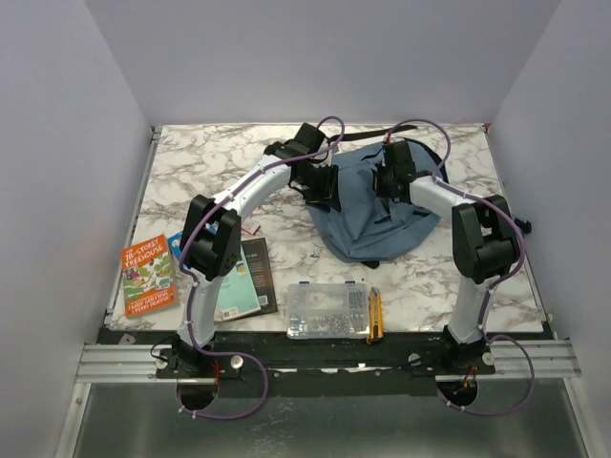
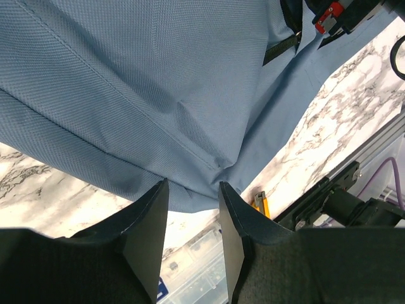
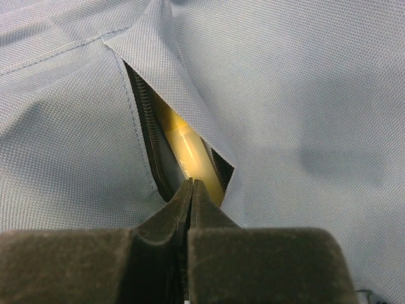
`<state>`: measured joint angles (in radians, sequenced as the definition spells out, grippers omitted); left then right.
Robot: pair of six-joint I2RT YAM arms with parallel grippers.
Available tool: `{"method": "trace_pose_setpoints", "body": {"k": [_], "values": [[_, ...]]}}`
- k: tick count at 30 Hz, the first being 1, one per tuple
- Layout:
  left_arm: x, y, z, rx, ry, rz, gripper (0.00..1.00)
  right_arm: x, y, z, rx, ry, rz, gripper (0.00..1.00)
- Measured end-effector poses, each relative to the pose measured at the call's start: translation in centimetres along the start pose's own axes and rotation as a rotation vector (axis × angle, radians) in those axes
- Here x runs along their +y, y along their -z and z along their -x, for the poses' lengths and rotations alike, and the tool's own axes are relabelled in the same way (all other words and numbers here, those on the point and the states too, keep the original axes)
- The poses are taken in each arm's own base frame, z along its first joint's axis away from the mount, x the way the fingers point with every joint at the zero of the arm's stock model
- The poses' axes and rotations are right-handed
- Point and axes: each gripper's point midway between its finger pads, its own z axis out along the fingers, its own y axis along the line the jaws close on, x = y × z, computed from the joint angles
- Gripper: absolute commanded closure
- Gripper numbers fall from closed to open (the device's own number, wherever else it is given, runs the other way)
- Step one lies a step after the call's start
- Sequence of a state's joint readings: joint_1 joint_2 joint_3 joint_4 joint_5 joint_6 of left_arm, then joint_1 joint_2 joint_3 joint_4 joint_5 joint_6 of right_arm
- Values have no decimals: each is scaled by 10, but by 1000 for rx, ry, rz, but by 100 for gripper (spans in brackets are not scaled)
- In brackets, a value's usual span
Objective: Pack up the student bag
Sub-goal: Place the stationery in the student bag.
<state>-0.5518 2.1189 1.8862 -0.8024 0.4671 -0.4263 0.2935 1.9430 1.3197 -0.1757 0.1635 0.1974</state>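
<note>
The student bag (image 1: 372, 215) is a blue-grey fabric backpack lying flat at the back right of the marble table. My left gripper (image 1: 320, 196) is at the bag's left side. In the left wrist view it (image 2: 193, 183) is open, with the bag's (image 2: 158, 82) lower edge at its fingertips. My right gripper (image 1: 387, 191) is over the top of the bag. In the right wrist view it (image 3: 191, 182) is shut, its tips at the near end of an open zip slot (image 3: 149, 126) in the bag (image 3: 304, 95). A yellow cylindrical object (image 3: 190, 152) lies inside the slot.
An orange book (image 1: 148, 277) and a dark teal book (image 1: 243, 277) lie at the front left. A clear plastic box (image 1: 327, 310) and a yellow utility knife (image 1: 374, 315) lie at the front middle. A black strap (image 1: 382, 134) trails behind the bag.
</note>
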Motion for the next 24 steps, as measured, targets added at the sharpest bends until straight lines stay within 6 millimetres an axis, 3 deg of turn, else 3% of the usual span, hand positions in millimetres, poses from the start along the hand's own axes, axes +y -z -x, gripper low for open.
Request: {"method": "trace_pose_setpoints", "body": {"k": [24], "values": [[-2,-1,-2,11,2,-17,60,-15,-10,6,-14,40,-89,99]]}}
